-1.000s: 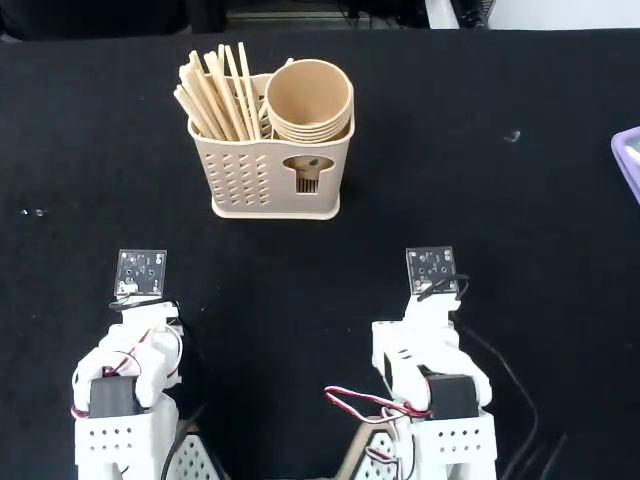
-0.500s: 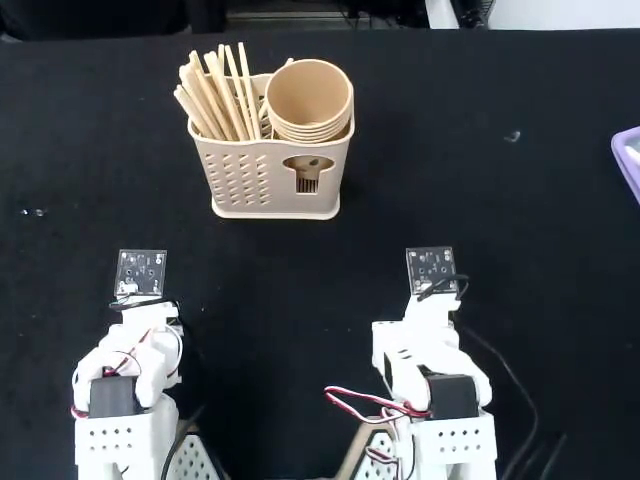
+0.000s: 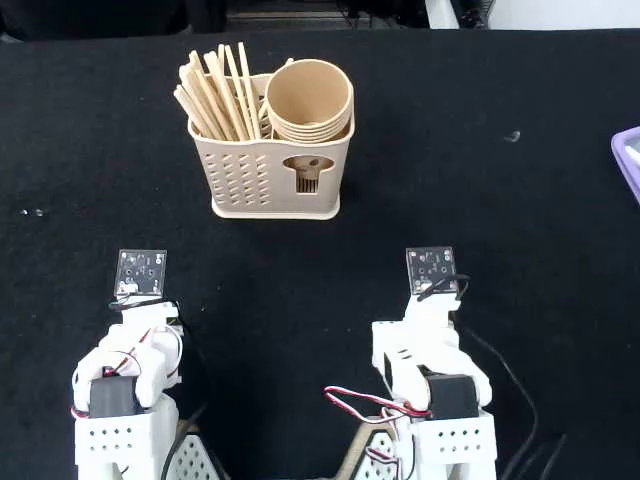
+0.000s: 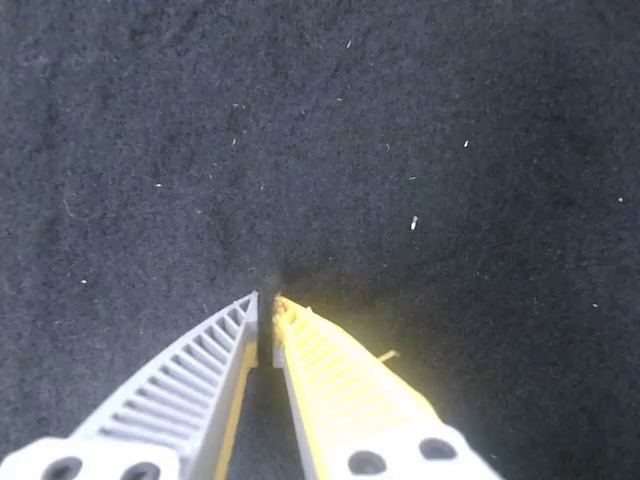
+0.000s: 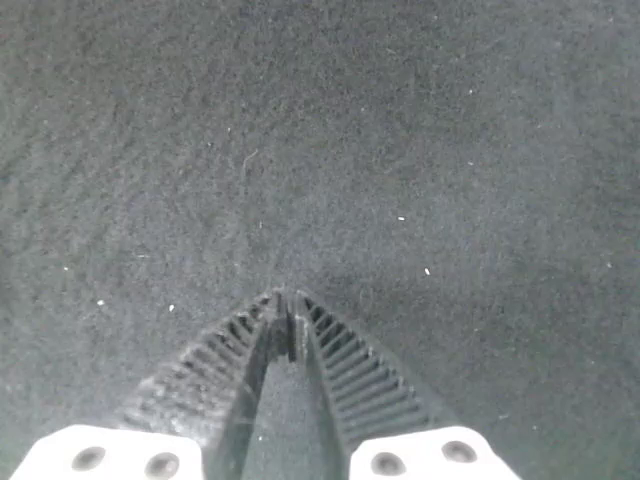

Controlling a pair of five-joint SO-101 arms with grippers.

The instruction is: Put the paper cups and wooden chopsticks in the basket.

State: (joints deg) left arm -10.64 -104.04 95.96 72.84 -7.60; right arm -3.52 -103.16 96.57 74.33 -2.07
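The left gripper (image 4: 266, 300) and the right gripper (image 5: 288, 298) each have their two fingers pressed together with nothing between them, tips pointing down at the black table (image 3: 480, 200). The two arms sit folded back, side by side at the table's near edge. Well beyond them, one beige basket (image 3: 250, 175) holds a single nested stack of paper cups (image 3: 308, 95), mouths up, about five by their rims. Beside the stack is a bundle of wooden chopsticks (image 3: 215, 95), too crowded to count, standing on end and fanning away from the cups.
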